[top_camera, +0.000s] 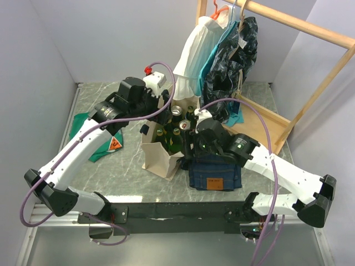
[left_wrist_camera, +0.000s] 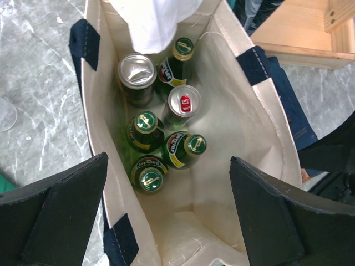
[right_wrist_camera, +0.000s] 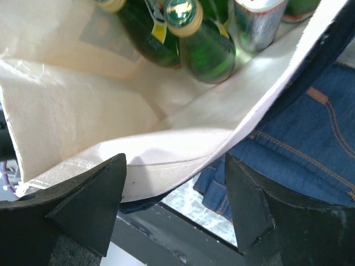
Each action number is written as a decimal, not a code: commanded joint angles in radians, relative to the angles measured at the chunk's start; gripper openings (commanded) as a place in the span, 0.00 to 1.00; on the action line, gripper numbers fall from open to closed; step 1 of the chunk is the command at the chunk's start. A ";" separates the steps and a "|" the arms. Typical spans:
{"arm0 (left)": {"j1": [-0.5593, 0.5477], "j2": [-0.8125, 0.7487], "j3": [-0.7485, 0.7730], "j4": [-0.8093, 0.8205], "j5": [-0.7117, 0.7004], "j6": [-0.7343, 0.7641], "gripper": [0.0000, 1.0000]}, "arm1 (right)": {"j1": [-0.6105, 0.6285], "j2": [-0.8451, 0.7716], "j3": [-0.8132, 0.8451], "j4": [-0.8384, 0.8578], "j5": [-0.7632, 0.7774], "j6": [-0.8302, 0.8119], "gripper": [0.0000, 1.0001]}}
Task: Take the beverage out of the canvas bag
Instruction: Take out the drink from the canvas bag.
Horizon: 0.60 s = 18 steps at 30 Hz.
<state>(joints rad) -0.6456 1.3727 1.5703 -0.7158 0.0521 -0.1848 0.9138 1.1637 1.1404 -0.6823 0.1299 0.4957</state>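
The canvas bag (top_camera: 161,159) stands open at mid-table, cream with navy handles. Inside it (left_wrist_camera: 233,122) are several green bottles (left_wrist_camera: 145,126) and two cans (left_wrist_camera: 183,101), all upright or slightly leaning. My left gripper (top_camera: 162,112) hovers above the bag's mouth. It is (left_wrist_camera: 169,208) open wide, with nothing between its fingers. My right gripper (top_camera: 190,145) is at the bag's right side. Its jaws (right_wrist_camera: 175,202) stand apart with the bag's rim (right_wrist_camera: 183,147) lying across the gap, not pinched. A green bottle (right_wrist_camera: 205,47) and a can (right_wrist_camera: 258,22) show beyond it.
Folded blue jeans (top_camera: 213,173) lie against the bag's right side (right_wrist_camera: 310,127). A green printed cloth (top_camera: 105,148) lies to the left under my left arm. A wooden clothes rack (top_camera: 288,22) with hanging garments (top_camera: 222,50) stands behind; a white garment (left_wrist_camera: 150,22) hangs over the bag's far end.
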 commanded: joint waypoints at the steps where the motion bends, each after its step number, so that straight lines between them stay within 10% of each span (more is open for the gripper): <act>1: -0.011 -0.003 0.023 0.021 0.054 0.007 0.97 | 0.034 -0.030 -0.011 -0.045 -0.003 -0.011 0.78; 18: -0.094 0.043 -0.002 -0.105 0.105 0.108 0.98 | 0.088 -0.102 -0.015 -0.052 0.106 0.027 0.79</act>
<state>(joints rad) -0.7273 1.4368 1.6032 -0.8276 0.1608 -0.0967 0.9913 1.1007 1.1328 -0.7124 0.1913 0.5121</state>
